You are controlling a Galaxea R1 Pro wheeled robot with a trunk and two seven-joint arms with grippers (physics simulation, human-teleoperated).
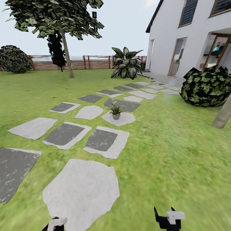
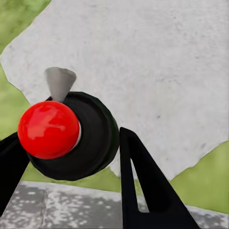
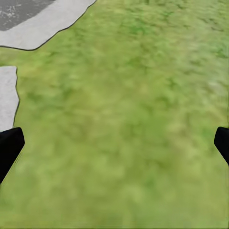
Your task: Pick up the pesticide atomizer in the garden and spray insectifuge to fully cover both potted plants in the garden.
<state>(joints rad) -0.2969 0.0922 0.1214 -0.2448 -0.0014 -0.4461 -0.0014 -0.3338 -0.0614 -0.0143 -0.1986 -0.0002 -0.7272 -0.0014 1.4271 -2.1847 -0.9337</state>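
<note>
Grey stepping stones (image 1: 107,141) before potted plant (image 1: 115,111); left end effector (image 2: 71,157) pinching atomizer (image 2: 71,136), right (image 3: 114,148) spread.

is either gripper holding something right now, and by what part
The left gripper is shut on the pesticide atomizer, its fingers on either side of the dark round body below the red cap. The right gripper is open over grass, holding nothing.

Potted plant (image 1: 115,112) on stepping stone (image 1: 119,118)

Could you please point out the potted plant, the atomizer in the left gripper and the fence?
potted plant (image 1: 115,110), head view, on its leaves.
atomizer (image 2: 49,129), left wrist view, on its red cap.
left gripper (image 2: 71,162), left wrist view, between its fingers.
fence (image 1: 86,64), head view, on its slats.
</note>
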